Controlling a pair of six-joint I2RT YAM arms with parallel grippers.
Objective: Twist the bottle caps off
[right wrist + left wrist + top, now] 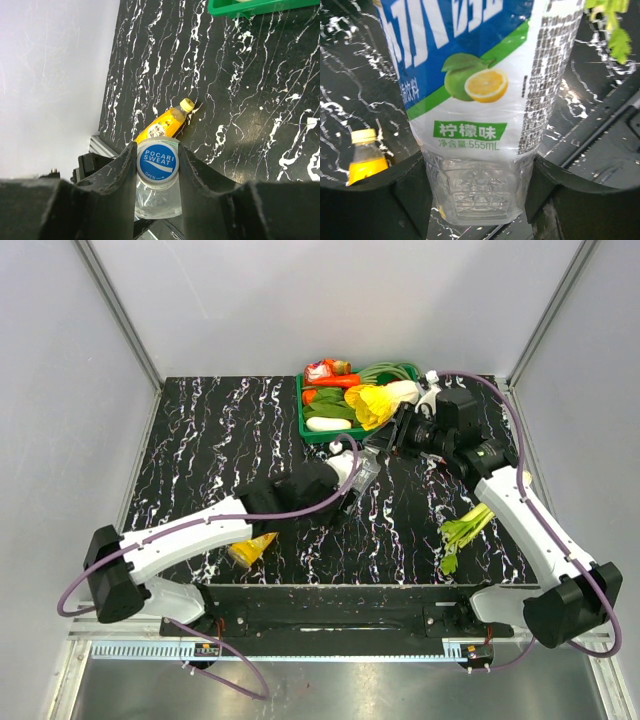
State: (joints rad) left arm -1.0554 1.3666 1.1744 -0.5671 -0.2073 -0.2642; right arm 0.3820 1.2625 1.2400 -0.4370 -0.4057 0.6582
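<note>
Blue cap (pixel 157 161) is right up in the right wrist view, bottom centre, with the right gripper (pixel 157 152) pinched narrow on it, one finger against each side. Left gripper (pixel 477 175) is clamped around the lower body of the water bottle (pixel 480 100), just under the label near the moulded base, so the bottle hangs between both arms about mid-frame in the top view. My read: the thin clear wall will squash if I squeeze hard, and the glossy label looks slippery, so the stiffer base is the sensible place to hold. The cap looks hard and small, so I'd grip it square on its sides for twisting. Can't tell how full the bottle is, so weight's a guess. The orange bottle (pixel 162 127) lies on its side on the table (pixel 260 100) with its yellow cap (pixel 187 104) on, centre of the right wrist view, well apart from the green tray (pixel 305 410).
</note>
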